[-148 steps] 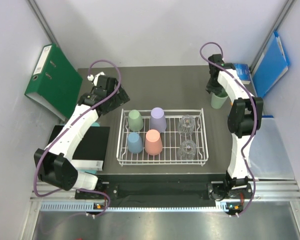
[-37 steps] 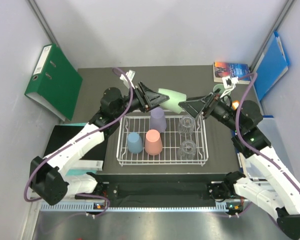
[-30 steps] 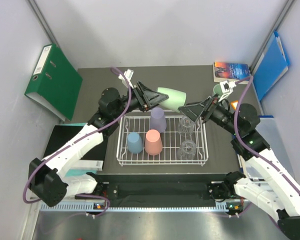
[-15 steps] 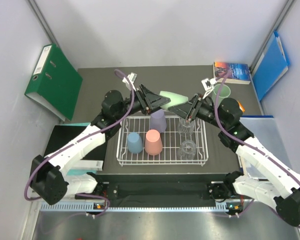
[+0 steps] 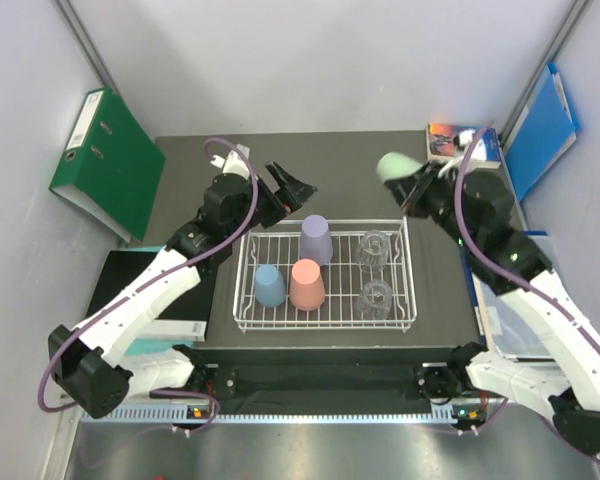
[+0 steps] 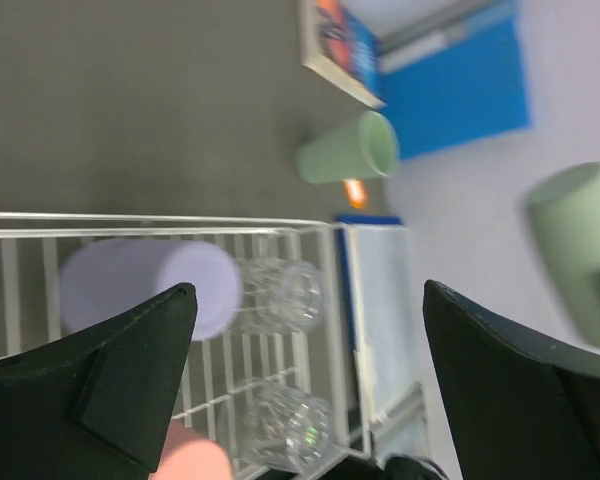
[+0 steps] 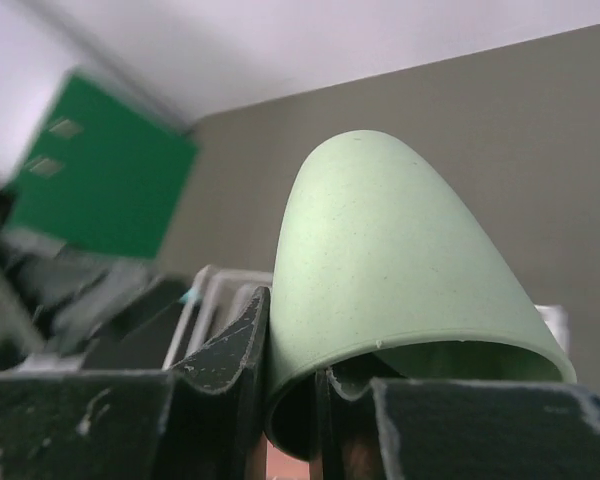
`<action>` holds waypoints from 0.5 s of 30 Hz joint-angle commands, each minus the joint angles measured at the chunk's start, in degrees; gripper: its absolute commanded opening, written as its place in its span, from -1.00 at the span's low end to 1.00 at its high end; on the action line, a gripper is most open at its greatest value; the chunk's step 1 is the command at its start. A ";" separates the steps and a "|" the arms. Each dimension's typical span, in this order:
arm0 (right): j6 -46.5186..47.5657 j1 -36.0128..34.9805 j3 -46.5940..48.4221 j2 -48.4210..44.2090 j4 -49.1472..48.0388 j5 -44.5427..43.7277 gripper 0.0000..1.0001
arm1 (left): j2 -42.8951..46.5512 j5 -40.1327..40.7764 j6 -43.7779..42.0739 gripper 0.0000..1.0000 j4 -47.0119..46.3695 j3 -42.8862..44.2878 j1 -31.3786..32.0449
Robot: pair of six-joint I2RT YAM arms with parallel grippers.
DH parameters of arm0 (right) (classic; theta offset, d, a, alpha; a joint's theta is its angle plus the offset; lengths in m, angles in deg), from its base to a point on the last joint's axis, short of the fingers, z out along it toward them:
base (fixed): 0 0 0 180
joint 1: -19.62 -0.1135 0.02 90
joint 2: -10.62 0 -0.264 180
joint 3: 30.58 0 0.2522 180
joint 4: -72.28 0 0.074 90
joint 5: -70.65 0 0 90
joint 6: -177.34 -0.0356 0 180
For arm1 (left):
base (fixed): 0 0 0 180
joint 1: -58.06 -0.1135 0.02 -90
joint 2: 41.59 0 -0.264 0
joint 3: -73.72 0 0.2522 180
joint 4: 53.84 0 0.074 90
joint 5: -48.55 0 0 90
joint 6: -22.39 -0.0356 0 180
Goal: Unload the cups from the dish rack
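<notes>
The white wire dish rack (image 5: 242, 272) holds an upside-down lilac cup (image 5: 316, 238), blue cup (image 5: 270, 285), salmon cup (image 5: 306, 284) and two clear glasses (image 5: 374, 247) (image 5: 376, 297). My right gripper (image 5: 410, 184) is shut on the rim of a green cup (image 5: 392, 166), held in the air beyond the rack's far right corner; in the right wrist view one finger is inside the cup (image 7: 400, 270) and one outside. My left gripper (image 5: 296, 186) is open and empty above the rack's far left edge. A second green cup (image 6: 350, 155) stands on the table.
A green binder (image 5: 105, 160) leans at the back left. A book (image 5: 462, 143) and a blue folder (image 5: 543, 125) are at the back right. A black box (image 5: 165, 290) lies left of the rack. The right arm covers the second green cup in the top view.
The green cup passed from my left gripper to my right gripper. The right arm carried it back and right; the left gripper opened and drew back left.
</notes>
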 commanded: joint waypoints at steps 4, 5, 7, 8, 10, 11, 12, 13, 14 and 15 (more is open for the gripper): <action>-1.14 8.12 37.17 30.03 34.24 -28.43 -1.00 | -5.68 15.49 -3.62 0.98 20.14 8.54 -0.22; -1.94 9.34 40.99 32.79 38.70 -29.49 -1.00 | -7.17 16.97 -3.71 0.98 23.12 9.17 -0.22; -1.25 10.31 48.28 37.19 39.80 -29.33 -1.00 | -8.14 17.60 -4.67 0.98 24.72 10.57 -0.22; -1.33 11.97 50.85 41.30 42.24 -28.63 -1.00 | -8.84 17.77 -5.29 0.98 25.69 10.93 -0.22; -3.35 14.87 57.69 45.80 44.63 -26.01 -1.00 | -9.55 18.21 -6.69 0.98 26.40 12.24 -0.22; -4.14 18.54 59.47 50.09 46.81 -20.94 -1.00 | -10.25 18.39 -7.22 0.98 27.18 12.69 -0.22; -5.62 20.32 61.06 52.13 47.88 -18.10 -1.00 | -10.52 18.48 -7.67 0.98 27.63 13.21 -0.22; -6.16 21.82 63.07 55.54 48.59 -14.51 -1.00 | -10.96 18.57 -8.45 0.98 28.06 14.44 -0.22; -6.51 23.40 63.53 56.62 48.94 -13.86 -1.00 | -11.74 18.65 -8.90 0.98 28.50 15.14 -0.22; -6.34 23.68 63.18 57.24 48.33 -13.60 -1.00 | -12.19 18.92 -9.25 0.98 29.38 15.76 -0.22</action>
